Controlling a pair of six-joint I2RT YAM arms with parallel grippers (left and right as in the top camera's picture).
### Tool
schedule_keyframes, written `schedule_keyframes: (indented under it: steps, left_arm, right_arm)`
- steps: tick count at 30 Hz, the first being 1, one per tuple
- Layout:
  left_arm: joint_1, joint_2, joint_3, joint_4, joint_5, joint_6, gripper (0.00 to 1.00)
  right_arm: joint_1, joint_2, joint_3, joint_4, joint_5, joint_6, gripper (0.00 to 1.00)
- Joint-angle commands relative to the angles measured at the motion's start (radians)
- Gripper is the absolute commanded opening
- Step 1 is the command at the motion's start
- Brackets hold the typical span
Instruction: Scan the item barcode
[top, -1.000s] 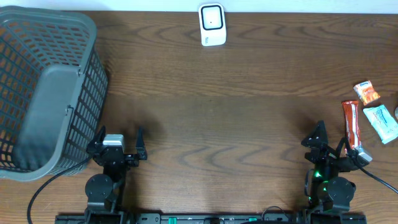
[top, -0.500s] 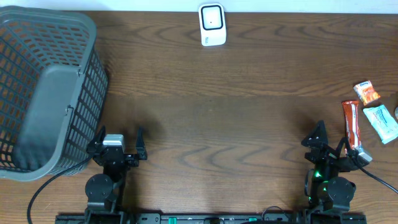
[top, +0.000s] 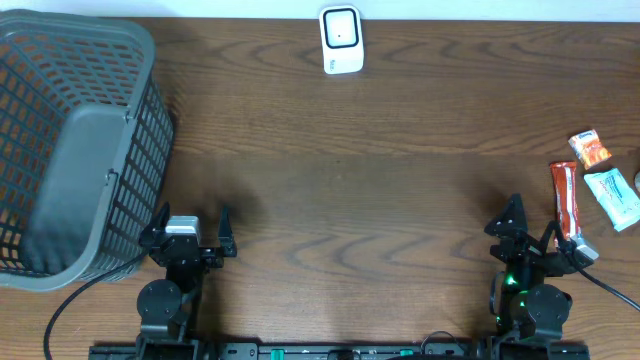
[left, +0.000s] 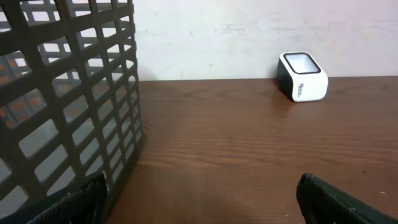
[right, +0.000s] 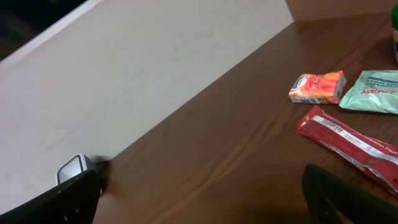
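The left gripper (top: 192, 214) is wide open and holds nothing. It is held well above the near edge of the tabletop (top: 380, 180), just beside the big grey basket (top: 140, 150). The right gripper (top: 530, 224) is wide open too, and it is empty. It sits at the near edge on the other side, turned a little toward the right.

Three small packets lie flat on the tabletop on the far right. The long red packet (top: 566, 200) is nearest to the right gripper, just beside it but not touching it. In the right wrist view you can see a white label with black lines on its top face. The pale green packet (top: 612, 198) lies right next to the red one. The little orange packet (top: 590, 148) lies a bit further back, near the other two.

The white scanner (top: 341, 38) stands at the far edge of the tabletop, around the middle, well apart from the packets and from both grippers. Its dark window faces up.
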Motion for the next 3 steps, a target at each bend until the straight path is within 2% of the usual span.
schedule_keyframes:
  steps: [1,3]
  left_arm:
    - [0.003,-0.006,-0.018,-0.036,-0.009,-0.005,0.98]
    - [0.003,-0.006,-0.018,-0.036,-0.009,-0.005,0.98]
  right_arm:
    - [0.004,-0.006,-0.001,-0.005,-0.004,0.005,0.99]
    - [0.004,-0.006,-0.001,-0.005,-0.004,0.005,0.99]
